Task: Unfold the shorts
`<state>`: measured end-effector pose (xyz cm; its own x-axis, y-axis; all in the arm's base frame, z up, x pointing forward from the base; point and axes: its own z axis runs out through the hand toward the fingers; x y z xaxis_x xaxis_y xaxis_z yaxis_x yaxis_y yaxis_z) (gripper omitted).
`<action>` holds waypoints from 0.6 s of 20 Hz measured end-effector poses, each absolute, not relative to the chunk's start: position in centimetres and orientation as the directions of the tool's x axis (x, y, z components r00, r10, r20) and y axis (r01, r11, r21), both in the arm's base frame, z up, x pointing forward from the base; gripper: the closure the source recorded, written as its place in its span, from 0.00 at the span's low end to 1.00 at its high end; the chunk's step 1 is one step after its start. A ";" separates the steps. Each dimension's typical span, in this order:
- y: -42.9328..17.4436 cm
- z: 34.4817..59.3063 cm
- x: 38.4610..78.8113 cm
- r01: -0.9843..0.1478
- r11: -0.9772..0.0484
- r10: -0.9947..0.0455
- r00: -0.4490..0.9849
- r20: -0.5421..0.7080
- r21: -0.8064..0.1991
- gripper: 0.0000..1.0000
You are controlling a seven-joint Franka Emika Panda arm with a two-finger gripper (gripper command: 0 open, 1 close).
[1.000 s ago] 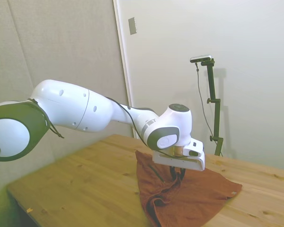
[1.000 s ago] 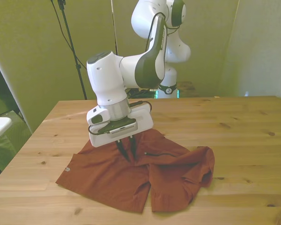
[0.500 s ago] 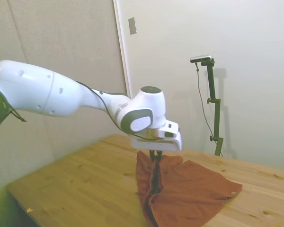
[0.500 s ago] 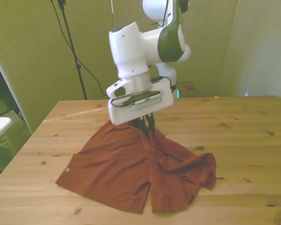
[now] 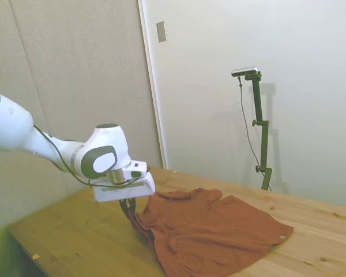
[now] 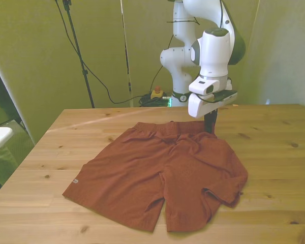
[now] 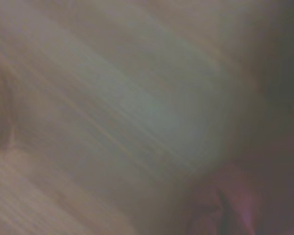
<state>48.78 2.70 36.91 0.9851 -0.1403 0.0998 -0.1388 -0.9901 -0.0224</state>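
The shorts (image 6: 162, 175) now lie spread nearly flat across the middle of the table (image 6: 274, 152), 2 legs toward the near edge and the waistband toward the far edge, where 1 second ago the waist was bunched and hanging from the lifted arm; I judge the unfolding almost done, with only the leg hem nearest the front view's right still curled. The gripper (image 6: 210, 126) sits low at the waistband's far corner, seemingly clenched on the cloth, though I cannot tell for sure.
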 end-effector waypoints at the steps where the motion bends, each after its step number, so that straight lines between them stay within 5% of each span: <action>1: 2.8 36.6 48.6 -0.144 -0.989 -0.145 0.985 0.096 -0.018 0.00; 12: 3.7 37.9 47.8 -0.165 -0.986 -0.167 0.979 0.120 -0.022 0.00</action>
